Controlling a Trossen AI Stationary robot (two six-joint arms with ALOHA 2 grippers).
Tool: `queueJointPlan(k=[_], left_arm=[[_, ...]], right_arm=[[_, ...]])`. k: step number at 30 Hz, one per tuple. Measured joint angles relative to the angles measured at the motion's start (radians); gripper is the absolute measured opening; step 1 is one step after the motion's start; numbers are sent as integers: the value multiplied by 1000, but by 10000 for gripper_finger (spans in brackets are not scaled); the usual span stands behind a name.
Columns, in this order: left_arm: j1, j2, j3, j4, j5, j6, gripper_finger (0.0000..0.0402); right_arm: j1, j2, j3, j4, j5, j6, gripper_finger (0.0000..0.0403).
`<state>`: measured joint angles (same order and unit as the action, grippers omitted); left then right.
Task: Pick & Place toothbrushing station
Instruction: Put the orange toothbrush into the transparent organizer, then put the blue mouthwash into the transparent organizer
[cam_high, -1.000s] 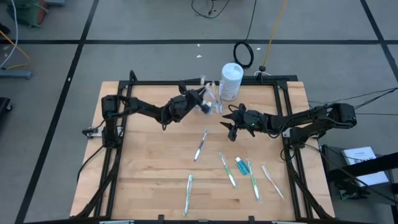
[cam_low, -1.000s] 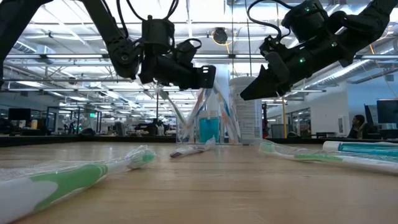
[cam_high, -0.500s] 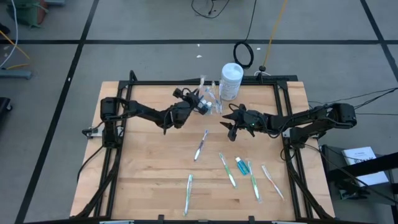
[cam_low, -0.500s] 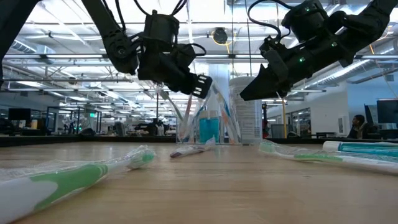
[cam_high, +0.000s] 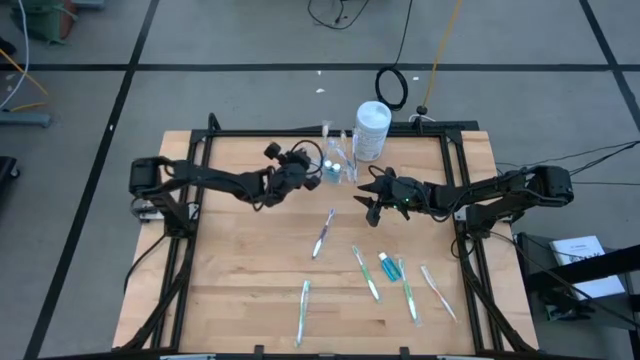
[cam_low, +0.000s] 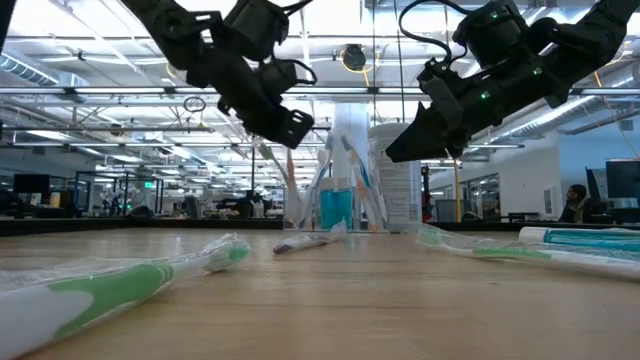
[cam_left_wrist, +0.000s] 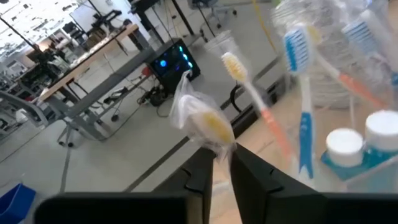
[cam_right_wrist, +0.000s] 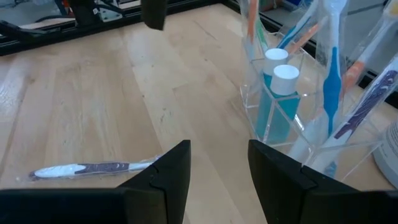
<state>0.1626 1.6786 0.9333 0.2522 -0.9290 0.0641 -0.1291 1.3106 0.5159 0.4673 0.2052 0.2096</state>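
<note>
Two arms hang over the wooden surface (cam_high: 240, 260). At the far edge stands the clear cup (cam_high: 340, 160), packed with toothbrushes (cam_right_wrist: 330, 74) and blue tubes (cam_right_wrist: 278, 102), next to a white canister (cam_high: 371, 130). The left tool (cam_high: 300, 166), just left of the cup, holds nothing, its fingers slightly parted. The right tool (cam_high: 373, 196), just right of the cup, hovers with fingers spread and nothing between them. A purple toothbrush (cam_high: 323, 232) lies near the middle; several green ones (cam_high: 364, 272) lie nearer.
</note>
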Motion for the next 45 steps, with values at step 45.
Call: queueJointPlan(k=[45], left_arm=[[-120, -39, 0, -214, 730, -198, 88]], right_arm=[[1, 0, 0, -11, -131, 274, 155]])
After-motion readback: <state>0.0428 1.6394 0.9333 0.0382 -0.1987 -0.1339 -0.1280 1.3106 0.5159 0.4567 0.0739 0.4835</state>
